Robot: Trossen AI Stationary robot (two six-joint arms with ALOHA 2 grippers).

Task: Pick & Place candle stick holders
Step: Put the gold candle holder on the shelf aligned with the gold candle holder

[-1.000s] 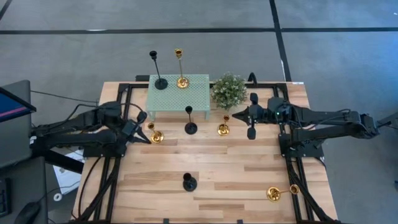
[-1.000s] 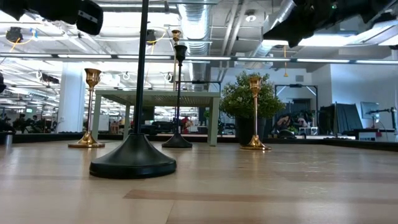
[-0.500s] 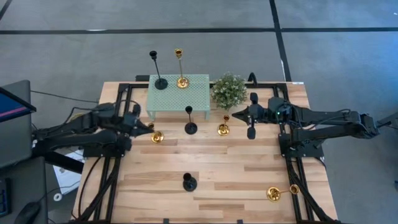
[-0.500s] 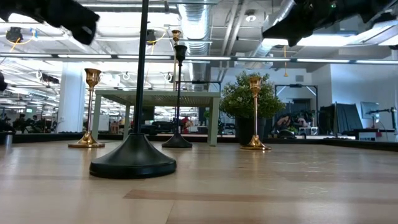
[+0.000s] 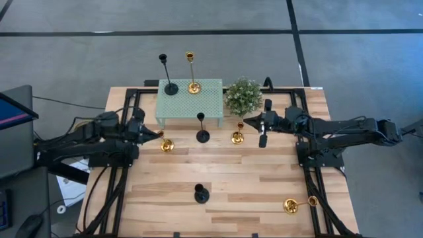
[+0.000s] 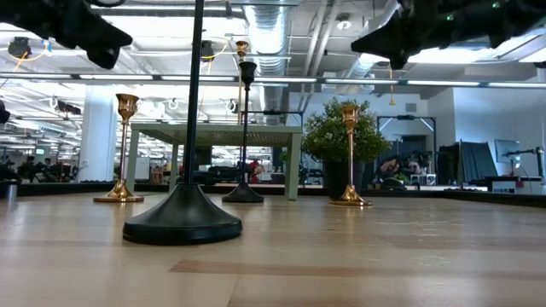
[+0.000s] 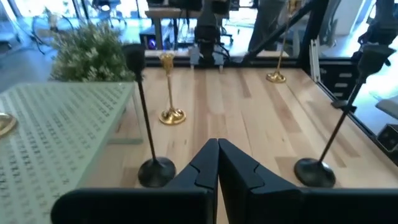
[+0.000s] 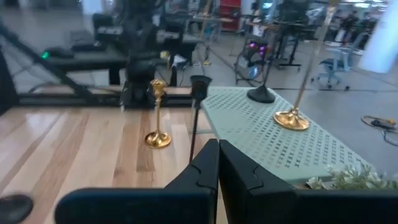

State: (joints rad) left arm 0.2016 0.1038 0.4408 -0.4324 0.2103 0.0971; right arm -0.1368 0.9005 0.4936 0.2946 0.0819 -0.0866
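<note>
Two candle stick holders, one black [image 5: 171, 88] and one gold [image 5: 193, 86], stand on their bases on the mint mesh table [image 5: 198, 102]. On the wood stand a black holder [image 5: 203, 136], two gold holders [image 5: 237, 137] [image 5: 167, 145] and another black holder [image 5: 201, 194]. One more gold holder [image 5: 291, 205] stands upright near the front right. My left gripper [image 5: 157, 135] [image 7: 217, 149] is shut and empty, raised just left of the gold holder [image 6: 119, 194]. My right gripper [image 5: 246, 121] [image 8: 217, 149] is shut and empty, raised right of the gold holder [image 6: 349, 198].
A bushy potted plant [image 5: 243, 96] stands right of the mint table, just behind my right gripper. Dark frame rails [image 5: 122, 178] [image 5: 324, 158] run along both sides of the table. Bare wood [image 5: 244, 178] lies between the middle holders and the front ones.
My left gripper has moved a little toward the table's back edge, sunk slightly and rolled, and now points level. My right gripper has tipped its fingers down a little, its tip nearer the gold holder by the plant. Both stay shut. No holder has moved.
</note>
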